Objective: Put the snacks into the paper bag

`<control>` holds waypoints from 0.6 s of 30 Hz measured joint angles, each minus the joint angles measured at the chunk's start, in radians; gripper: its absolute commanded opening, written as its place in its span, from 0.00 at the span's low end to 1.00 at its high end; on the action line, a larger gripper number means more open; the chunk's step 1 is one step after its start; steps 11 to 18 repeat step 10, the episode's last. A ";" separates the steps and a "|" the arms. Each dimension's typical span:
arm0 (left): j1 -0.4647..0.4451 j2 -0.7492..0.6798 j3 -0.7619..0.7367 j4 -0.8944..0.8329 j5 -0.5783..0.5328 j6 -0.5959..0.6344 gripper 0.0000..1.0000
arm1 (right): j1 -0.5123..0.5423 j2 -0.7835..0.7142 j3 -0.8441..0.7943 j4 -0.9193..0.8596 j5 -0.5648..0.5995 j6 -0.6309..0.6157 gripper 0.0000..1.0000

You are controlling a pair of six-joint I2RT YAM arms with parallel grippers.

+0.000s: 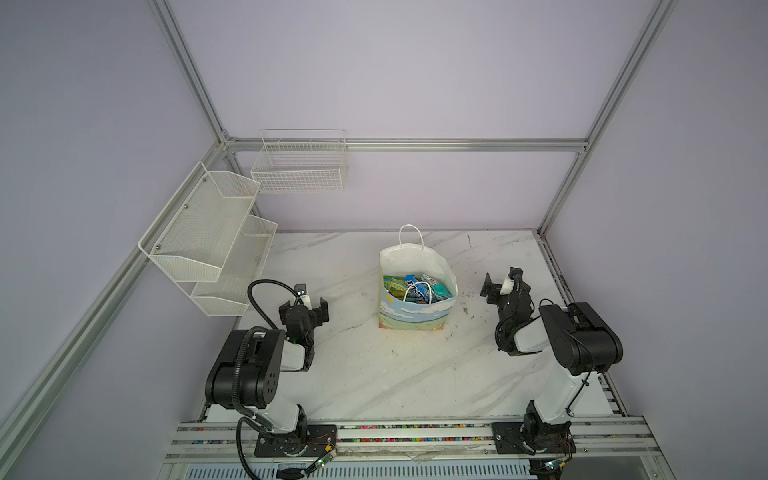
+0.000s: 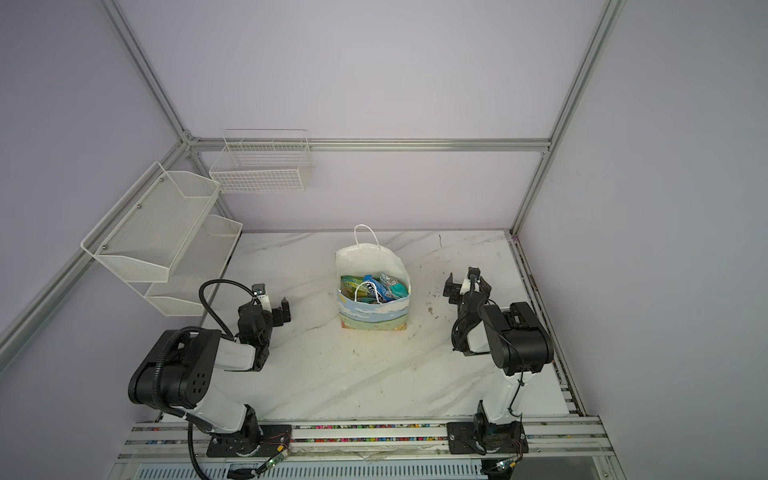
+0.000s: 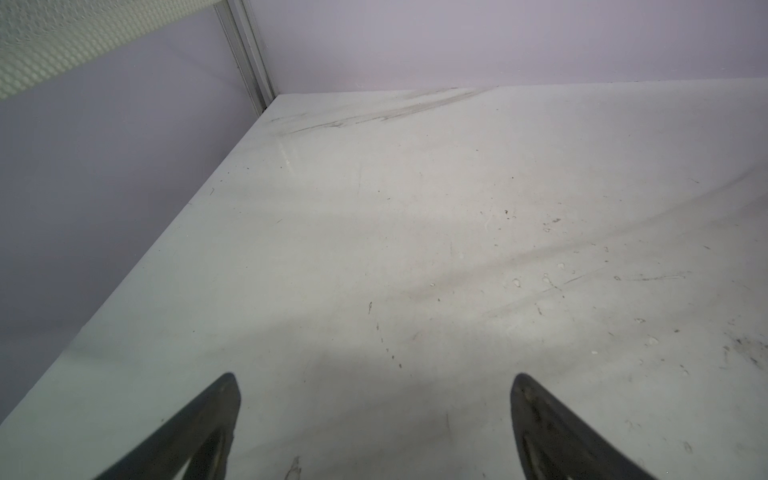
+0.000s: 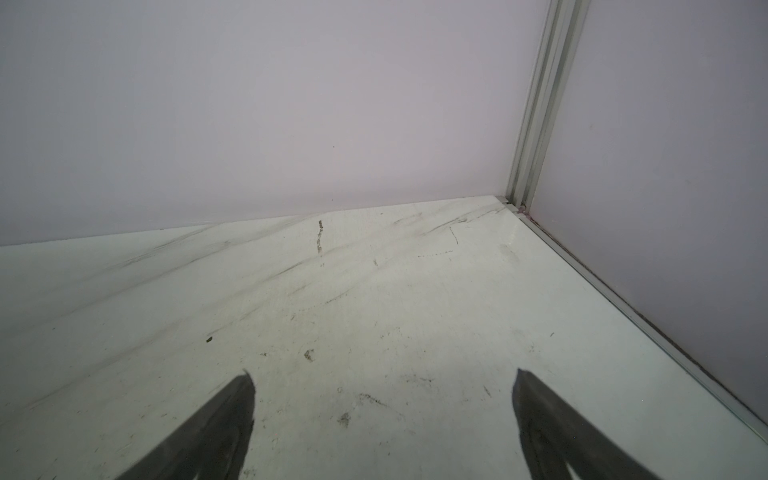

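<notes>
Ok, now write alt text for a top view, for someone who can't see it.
A printed paper bag stands open on the white table, snacks piled inside. The left gripper and right gripper are open and empty on either side, clear of it. White wire baskets hang at far left.

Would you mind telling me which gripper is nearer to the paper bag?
Right, by the look of it. In both top views the right gripper sits open close beside the paper bag; the left gripper, also open, sits farther off on the opposite side.
</notes>
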 measured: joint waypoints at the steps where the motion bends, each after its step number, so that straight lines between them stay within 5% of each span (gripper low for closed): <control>1: 0.000 0.000 0.000 0.000 0.003 0.000 1.00 | 0.000 0.000 0.000 0.000 0.000 0.000 0.97; 18: 0.000 0.000 0.000 0.001 0.009 0.000 1.00 | 0.000 0.000 0.000 -0.002 -0.004 0.000 0.97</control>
